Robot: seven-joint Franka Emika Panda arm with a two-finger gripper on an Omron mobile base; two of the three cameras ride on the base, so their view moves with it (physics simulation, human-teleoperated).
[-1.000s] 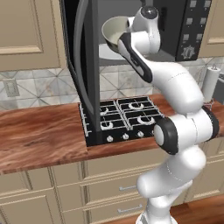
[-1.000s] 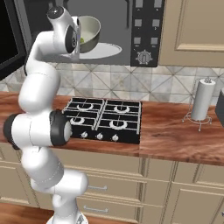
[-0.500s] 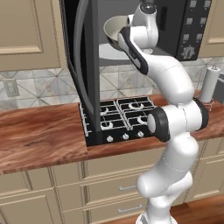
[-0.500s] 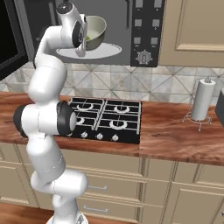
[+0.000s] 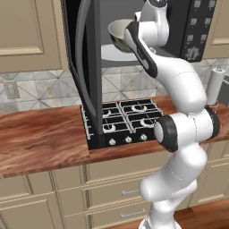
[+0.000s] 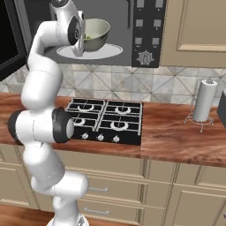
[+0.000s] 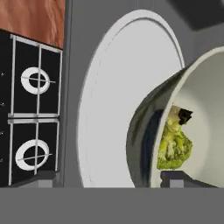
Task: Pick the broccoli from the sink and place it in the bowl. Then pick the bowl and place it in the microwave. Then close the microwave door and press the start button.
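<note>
**Bowl let go inside the open microwave, above the turntable**

A kitchen wall of beige cabinets, a patterned tile backsplash and a wooden counter (image 6: 176,137) frames the scene, with a black four-burner stove (image 6: 106,121) set into the counter and a paper towel roll (image 6: 204,100) standing on it well off to the arm's right side. Above the stove hangs the microwave (image 6: 145,31), its cavity open; the microwave door (image 5: 87,67) is swung wide out on the arm's left, edge-on in the left base view.

The arm reaches up into the cavity. The gripper (image 7: 173,177) is open around the bowl's rim: in the hand view one dark fingertip sits at the bowl's inner edge and the other outside the wall, the jaws wide open with the rim loose between them. The bowl is tilted, its opening turned partly sideways in the hand view, and it sits over the white turntable plate (image 7: 113,100), which lies just below and beyond the gripper. Whether the bowl's base touches the plate cannot be told.

The broccoli (image 7: 174,144) lies inside the bowl, right beside the inner fingertip, resting against the bowl's lighter inner wall. The button panel (image 6: 144,33) is on the microwave's right side, past the bowl from the gripper. Far below the gripper, the stove burners (image 7: 35,81) show beside a strip of the wooden counter.
</note>
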